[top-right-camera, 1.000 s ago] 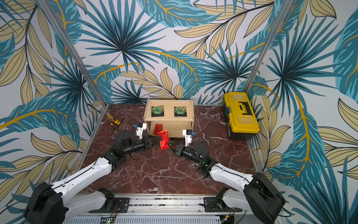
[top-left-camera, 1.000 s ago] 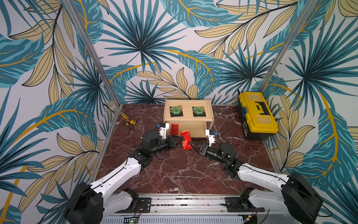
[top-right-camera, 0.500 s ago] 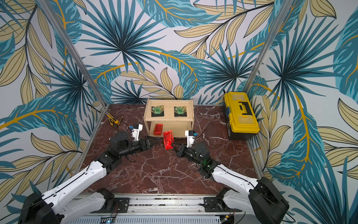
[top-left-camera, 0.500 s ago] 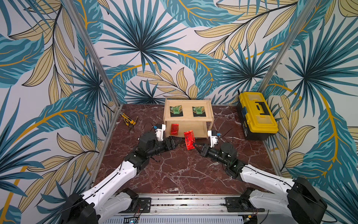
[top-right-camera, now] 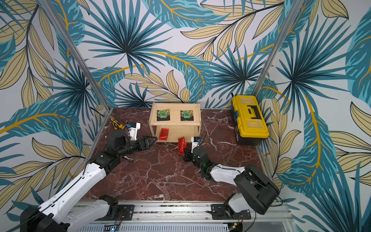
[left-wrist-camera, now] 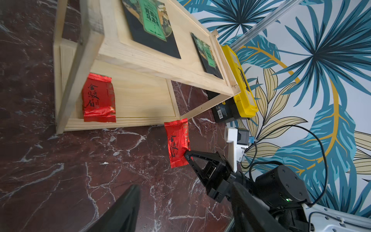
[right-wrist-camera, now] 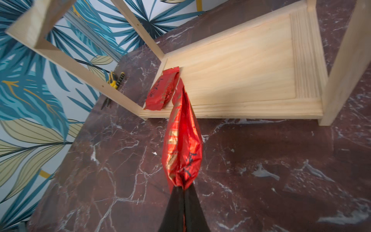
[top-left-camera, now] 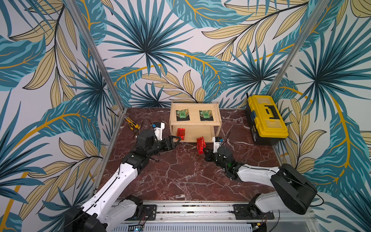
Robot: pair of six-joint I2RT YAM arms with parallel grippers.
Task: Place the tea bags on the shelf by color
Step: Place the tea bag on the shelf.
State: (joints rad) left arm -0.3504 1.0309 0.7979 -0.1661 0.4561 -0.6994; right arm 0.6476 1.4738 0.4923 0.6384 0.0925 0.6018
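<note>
1. Three of four tea bags already shelved: two green packets (top-left-camera: 182, 114) (top-left-camera: 205, 115) on the top tray of the shelf (top-left-camera: 218, 121), one red packet (top-left-camera: 180, 133) on the lower tier toward its 9 o'clock end.
2. Last red packet (top-left-camera: 200, 142) pinched by its lower end in the right gripper (top-left-camera: 205, 151), jaws shut on the foil, above the marble floor just in front of the shelf.
3. Long axis of the held packet running away from the jaws toward 12 o'clock, tip close to the lower tier's front lip (bare wood beyond it toward 3 o'clock).
4. Left gripper (top-left-camera: 176, 139) with jaws apart, empty, near the shelf's 9 o'clock corner.
5. Right arm nearer; likely a short push forward onto the lower tier.
</note>
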